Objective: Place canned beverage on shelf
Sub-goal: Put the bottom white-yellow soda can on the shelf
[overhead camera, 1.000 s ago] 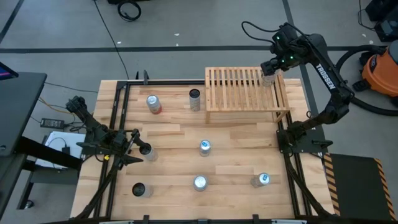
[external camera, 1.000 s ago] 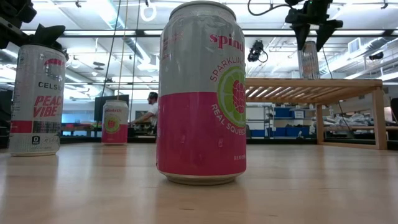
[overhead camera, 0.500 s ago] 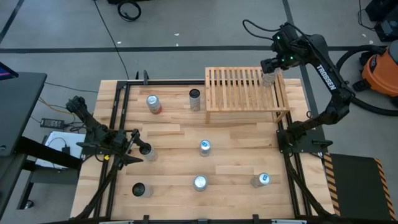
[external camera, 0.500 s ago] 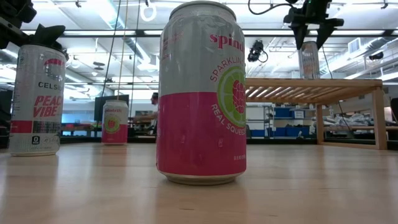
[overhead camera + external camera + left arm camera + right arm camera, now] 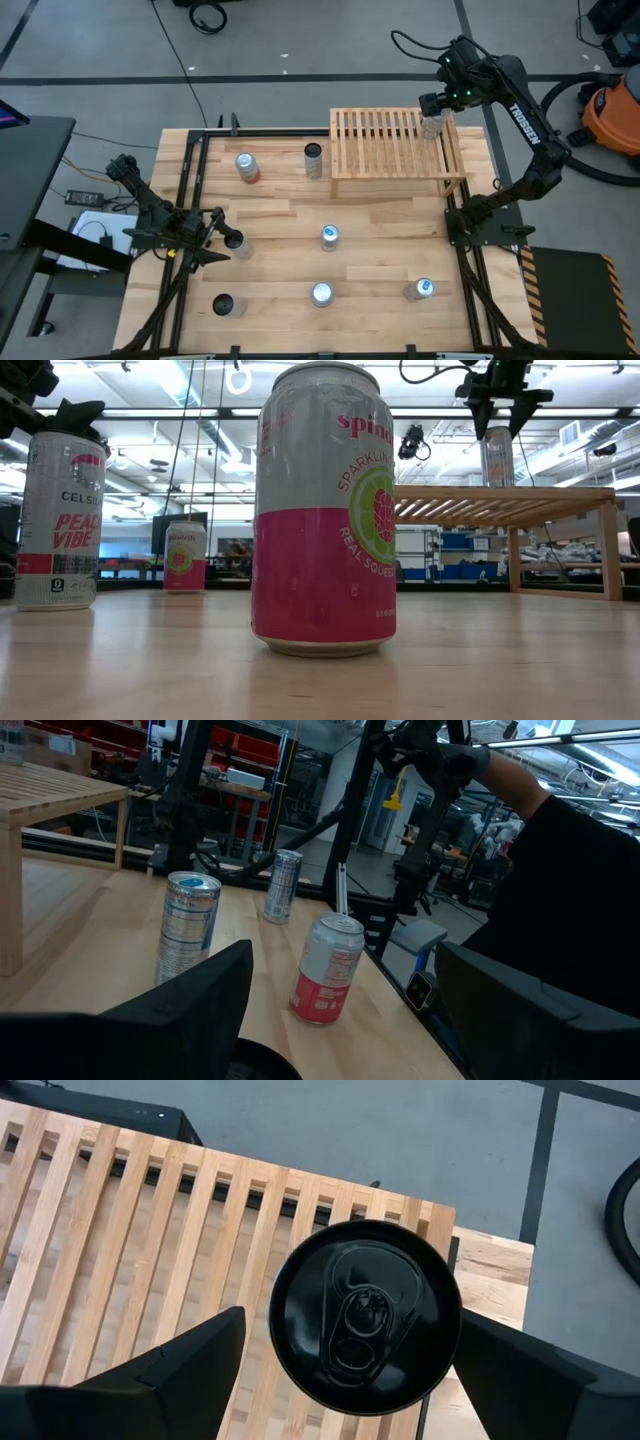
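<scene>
Can (image 5: pixel 431 126) stands upright on your shelf (image 5: pixel 390 150), at its back right corner. Right gripper (image 5: pixel 504 415) hangs just above it, fingers spread, not gripping. Left gripper (image 5: pixel 222 241) waits near the desk's left edge, fingers parted above another can (image 5: pixel 58 520).

A low, light-wood slatted shelf (image 5: pixel 395 150) with many narrow parallel slats stands at the far right part of the table. On its far right corner a slim silver can with a black lid (image 5: pixel 431 125) stands upright on the slats. The other beverage cans stand upright on the table, off the shelf, among them a large pink-and-grey sparkling-water can (image 5: pixel 323 510).
</scene>
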You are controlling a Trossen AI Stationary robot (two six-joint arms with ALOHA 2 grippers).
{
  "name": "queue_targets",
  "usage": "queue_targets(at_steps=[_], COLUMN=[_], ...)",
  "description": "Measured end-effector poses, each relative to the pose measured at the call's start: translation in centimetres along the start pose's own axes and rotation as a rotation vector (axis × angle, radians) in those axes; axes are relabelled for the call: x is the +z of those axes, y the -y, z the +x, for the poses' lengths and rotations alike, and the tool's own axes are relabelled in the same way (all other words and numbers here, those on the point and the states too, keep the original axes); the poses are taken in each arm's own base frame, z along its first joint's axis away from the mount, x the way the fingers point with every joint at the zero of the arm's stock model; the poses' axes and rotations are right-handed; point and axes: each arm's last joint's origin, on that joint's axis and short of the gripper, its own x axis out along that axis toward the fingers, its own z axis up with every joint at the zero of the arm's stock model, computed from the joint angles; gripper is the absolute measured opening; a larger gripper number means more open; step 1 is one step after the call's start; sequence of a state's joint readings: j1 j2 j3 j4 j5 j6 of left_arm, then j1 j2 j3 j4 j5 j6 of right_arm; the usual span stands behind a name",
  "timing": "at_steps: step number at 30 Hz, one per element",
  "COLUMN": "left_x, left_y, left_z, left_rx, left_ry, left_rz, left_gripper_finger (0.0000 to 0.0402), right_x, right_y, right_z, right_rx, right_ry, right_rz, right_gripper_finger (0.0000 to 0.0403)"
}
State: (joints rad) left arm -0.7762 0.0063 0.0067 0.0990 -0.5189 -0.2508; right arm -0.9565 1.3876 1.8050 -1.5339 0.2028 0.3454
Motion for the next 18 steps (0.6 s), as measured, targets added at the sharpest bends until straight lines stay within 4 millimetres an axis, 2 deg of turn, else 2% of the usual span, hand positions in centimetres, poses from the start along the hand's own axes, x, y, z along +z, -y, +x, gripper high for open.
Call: queue_targets(at_steps=[13, 18], left_x=[0.00, 0.00], left_y=[0.00, 0.00], left_z=[0.00, 0.00], left_rx=[0.000, 0.000], left_ry=[0.000, 0.000], left_rz=[0.000, 0.000], left_gripper_finger=[0.0316, 0.0316], right_x=[-0.09, -0.10], right_y=[-0.11, -0.10], right_z=[-0.02, -0.02], right_rx=[-0.003, -0.004], right_ry=[-0.005, -0.005], right_rz=[-0.012, -0.015], right_gripper_finger=[0.0344, 0.0300])
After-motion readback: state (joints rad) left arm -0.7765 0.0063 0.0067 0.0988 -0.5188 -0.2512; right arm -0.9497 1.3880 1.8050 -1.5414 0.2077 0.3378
